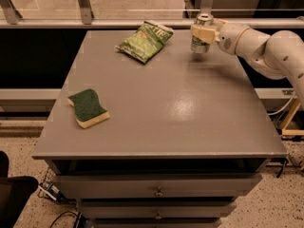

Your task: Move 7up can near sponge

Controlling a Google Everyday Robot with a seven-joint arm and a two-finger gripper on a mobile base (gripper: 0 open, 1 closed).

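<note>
The 7up can (pixel 200 45), silver-topped with a white and green label, is at the far right of the grey table (pixel 190 118). My gripper (pixel 203 33) reaches in from the right and is shut around the can's upper half, holding it upright just above the tabletop. The sponge (pixel 88 107), dark green on top with a pale yellow base, lies flat near the table's left edge, far from the can.
A green snack bag (pixel 145 41) lies at the table's far middle, left of the can. A rail and glass panels run behind the far edge. Drawers sit under the front edge. A wooden stand (pixel 290 122) is to the right.
</note>
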